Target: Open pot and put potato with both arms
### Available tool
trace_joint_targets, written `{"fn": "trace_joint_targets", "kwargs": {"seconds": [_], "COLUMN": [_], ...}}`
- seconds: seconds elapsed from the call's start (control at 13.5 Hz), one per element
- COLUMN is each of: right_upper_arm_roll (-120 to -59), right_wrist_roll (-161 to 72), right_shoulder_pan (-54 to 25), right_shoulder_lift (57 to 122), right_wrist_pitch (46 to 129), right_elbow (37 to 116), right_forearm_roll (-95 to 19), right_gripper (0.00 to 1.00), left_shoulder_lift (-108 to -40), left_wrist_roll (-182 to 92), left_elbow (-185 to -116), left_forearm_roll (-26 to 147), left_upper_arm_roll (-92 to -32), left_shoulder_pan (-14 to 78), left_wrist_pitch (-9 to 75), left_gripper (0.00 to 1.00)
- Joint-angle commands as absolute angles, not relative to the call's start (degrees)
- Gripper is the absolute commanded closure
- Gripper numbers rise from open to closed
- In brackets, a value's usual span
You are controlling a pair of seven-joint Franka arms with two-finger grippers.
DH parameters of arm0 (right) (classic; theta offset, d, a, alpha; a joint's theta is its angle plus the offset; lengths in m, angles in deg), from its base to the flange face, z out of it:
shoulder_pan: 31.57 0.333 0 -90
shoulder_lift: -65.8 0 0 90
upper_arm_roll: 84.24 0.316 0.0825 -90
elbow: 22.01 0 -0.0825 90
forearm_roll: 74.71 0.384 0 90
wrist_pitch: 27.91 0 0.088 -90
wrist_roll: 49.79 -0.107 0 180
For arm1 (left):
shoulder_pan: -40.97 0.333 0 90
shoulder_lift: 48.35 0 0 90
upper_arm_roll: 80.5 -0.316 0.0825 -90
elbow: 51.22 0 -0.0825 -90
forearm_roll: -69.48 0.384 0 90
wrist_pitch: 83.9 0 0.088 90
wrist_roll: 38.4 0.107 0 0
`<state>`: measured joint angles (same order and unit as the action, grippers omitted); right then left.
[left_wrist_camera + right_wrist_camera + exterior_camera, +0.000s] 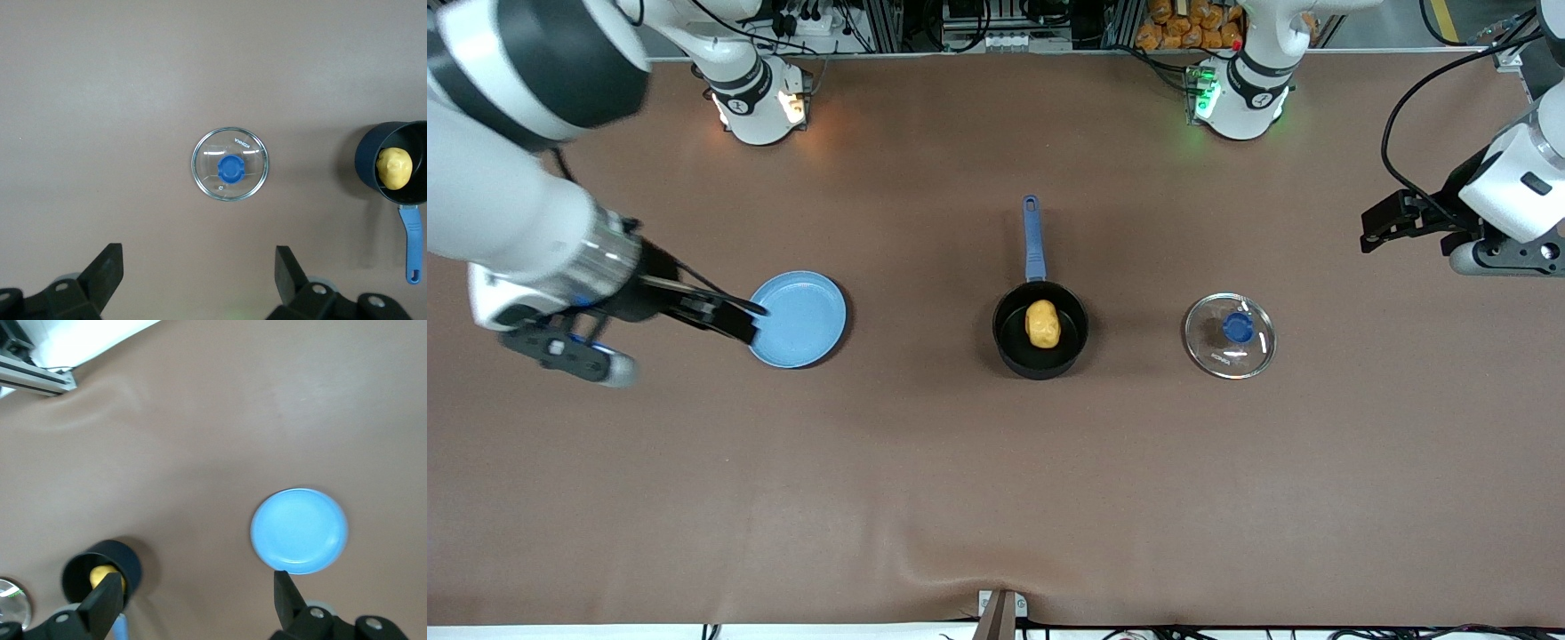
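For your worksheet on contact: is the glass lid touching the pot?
Apart. The front view shows the lid lying flat on the table beside the pot, with bare tabletop between them.

I find the front view high, facing the bases across the table, while both wrist views look down from well above it, all three sharing the pot.
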<state>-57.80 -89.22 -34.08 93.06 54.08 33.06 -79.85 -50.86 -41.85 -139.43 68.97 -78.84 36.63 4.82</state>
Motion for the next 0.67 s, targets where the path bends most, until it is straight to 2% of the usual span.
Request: {"fn": "trace_joint_targets", "kwargs": {"seconds": [0.0,0.3,0.52,0.59], "right_upper_arm_roll": [-62.84,-70.85,-79.73,-80.37], "right_wrist_roll": [-83.65,-66.34,-61.57,-61.56], "right_shoulder_pan": [-31.95,-31.57,-29.56,-29.46], "right_shoulder_lift": [88.05,83.13,75.32,72.25], "right_wrist_pitch": [50.67,45.13,49.24,52.04], "right_elbow": [35.46,36.95,46.15,51.15], "right_forearm_roll": [-81.48,-80.51,-76.56,-76.46], "right_gripper": [0.00,0.00,0.00,0.00], "left_shoulder_lift": [-49.50,-49.50,-49.50,-49.50], "left_wrist_roll": [-41.21,-41.21,-41.21,-41.21], "left_elbow": [-140.69,-140.69,-140.69,-140.69], "left_forearm_roll": [67.72,67.72,67.72,67.72], "left_upper_arm_roll": [-78.66,-78.66,-78.66,-78.66], "left_shoulder_pan": [37.01,37.01,37.01,37.01], "left_wrist_pitch": [5.57,5.66,5.66,5.66], "left_gripper": [0.00,0.00,0.00,0.00]}}
